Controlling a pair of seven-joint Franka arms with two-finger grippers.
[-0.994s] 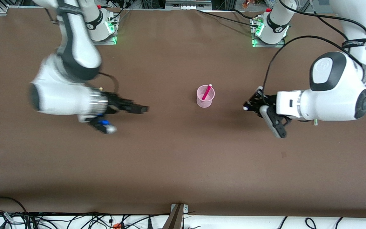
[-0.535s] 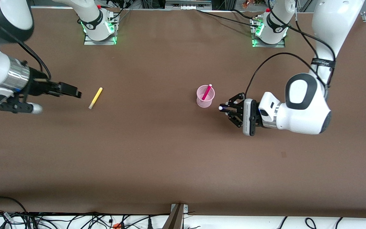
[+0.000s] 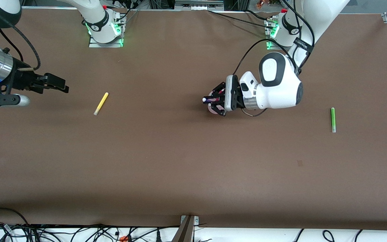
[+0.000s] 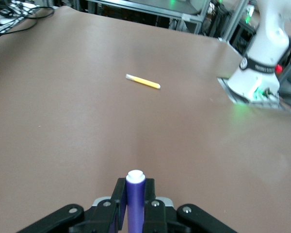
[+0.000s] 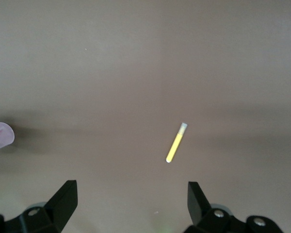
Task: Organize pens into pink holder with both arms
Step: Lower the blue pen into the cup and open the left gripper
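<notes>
left gripper (image 3: 213,100) is clamped on the purple pen (image 4: 135,196) right over the pink holder (image 3: 212,109) to drop it in, while the right gripper (image 3: 59,85) hangs wide open and empty near the yellow pen (image 3: 100,103).

Left hand (image 3: 213,101) (purple pen (image 4: 135,199) gripped) now over pink holder (image 3: 212,109); right hand (image 3: 50,84) withdrawn.

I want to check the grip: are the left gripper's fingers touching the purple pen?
Touching. The left wrist view shows the purple pen clamped between the left gripper's fingers, with no gap on either side.
</notes>
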